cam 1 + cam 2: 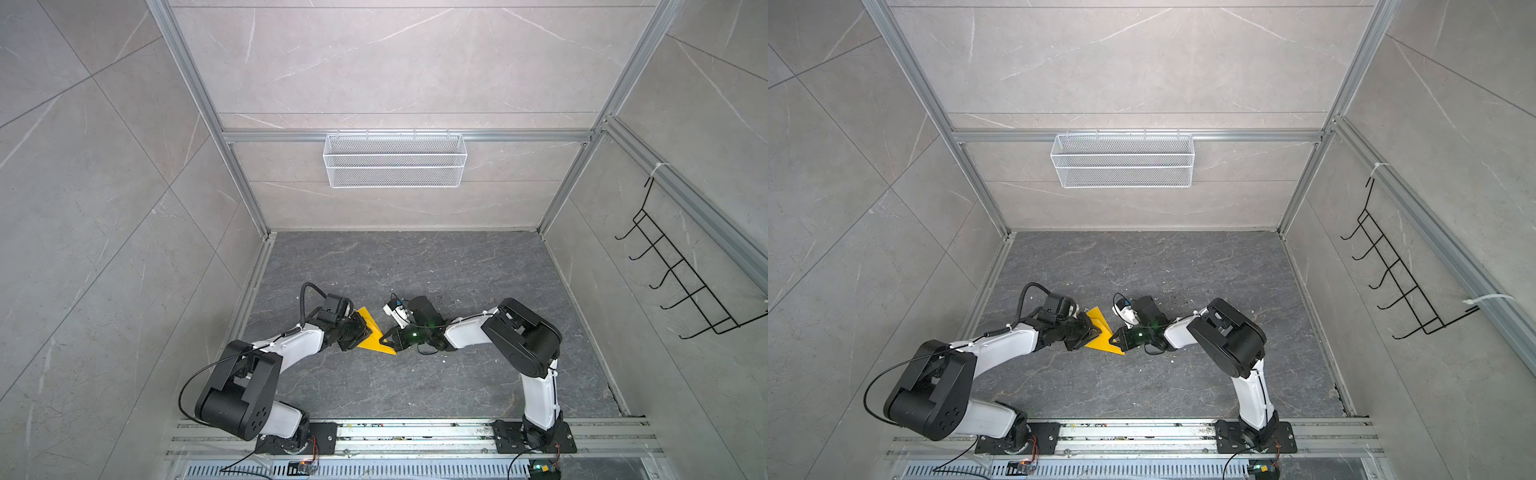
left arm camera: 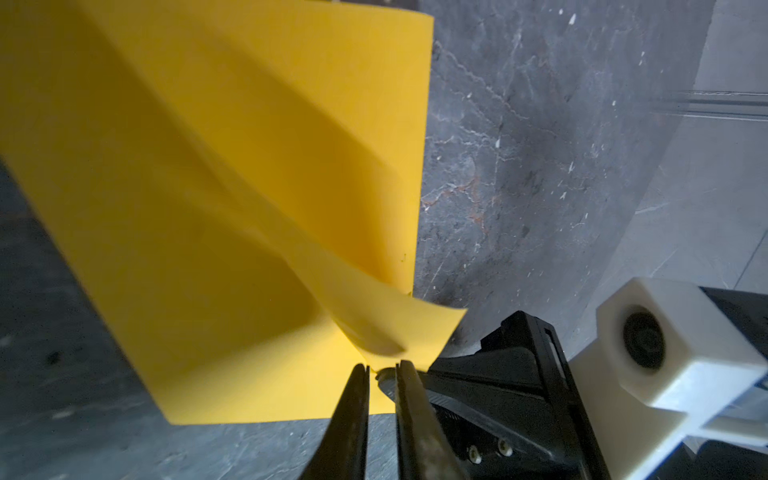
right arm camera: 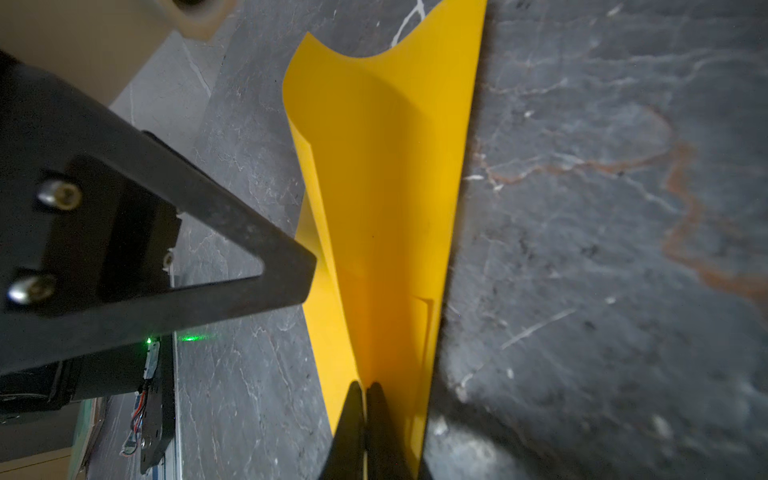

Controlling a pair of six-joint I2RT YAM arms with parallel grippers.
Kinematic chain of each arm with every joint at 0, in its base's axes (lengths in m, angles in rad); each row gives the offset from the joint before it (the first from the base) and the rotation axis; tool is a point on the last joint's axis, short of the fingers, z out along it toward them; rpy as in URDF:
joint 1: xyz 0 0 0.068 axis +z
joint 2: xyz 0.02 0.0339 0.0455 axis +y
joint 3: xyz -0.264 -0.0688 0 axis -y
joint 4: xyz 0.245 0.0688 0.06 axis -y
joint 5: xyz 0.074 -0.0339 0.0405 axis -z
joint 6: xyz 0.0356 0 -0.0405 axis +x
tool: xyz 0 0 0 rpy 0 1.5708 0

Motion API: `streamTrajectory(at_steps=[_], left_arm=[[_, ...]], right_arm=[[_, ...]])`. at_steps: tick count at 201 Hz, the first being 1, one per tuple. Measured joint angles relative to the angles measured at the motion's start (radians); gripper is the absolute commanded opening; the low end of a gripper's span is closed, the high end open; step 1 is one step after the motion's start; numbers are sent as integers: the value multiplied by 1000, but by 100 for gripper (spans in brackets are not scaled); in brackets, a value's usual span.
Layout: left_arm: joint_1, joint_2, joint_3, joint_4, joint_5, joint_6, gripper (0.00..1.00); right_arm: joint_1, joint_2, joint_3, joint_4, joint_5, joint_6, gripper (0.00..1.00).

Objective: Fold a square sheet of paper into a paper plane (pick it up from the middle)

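Note:
The yellow sheet of paper [image 1: 374, 338] [image 1: 1100, 337] lies mid-table, folded into a pointed triangular shape with a raised centre crease. My left gripper [image 1: 368, 332] [image 1: 1096, 330] meets it from the left. In the left wrist view its jaws [image 2: 382, 368] stand a narrow slit apart, and a twisted flap of the paper [image 2: 208, 208] runs down into their tips. My right gripper [image 1: 386, 337] [image 1: 1113, 338] comes from the right. In the right wrist view it [image 3: 365, 386] is shut on the paper [image 3: 386, 208] at the crease. A left finger [image 3: 232, 224] touches the flap's edge there.
A white wire basket [image 1: 395, 160] hangs on the back wall. A black hook rack [image 1: 685, 282] hangs on the right wall. Aluminium rails [image 1: 415, 432] carry both arm bases along the front edge. Walls enclose the dark stone tabletop [image 1: 415, 386] on three sides.

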Motion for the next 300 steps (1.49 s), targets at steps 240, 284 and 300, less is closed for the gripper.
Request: streamTrajectory(at_steps=[240, 284, 300], left_arm=[[-11, 38, 0, 84, 30, 0, 12], [-11, 63, 10, 79, 21, 0, 11], [-11, 69, 12, 76, 13, 0, 11]], right_arm=[[-19, 47, 124, -180, -101, 26, 17], [-22, 48, 129, -185, -111, 26, 16], [-24, 51, 132, -188, -116, 27, 14]])
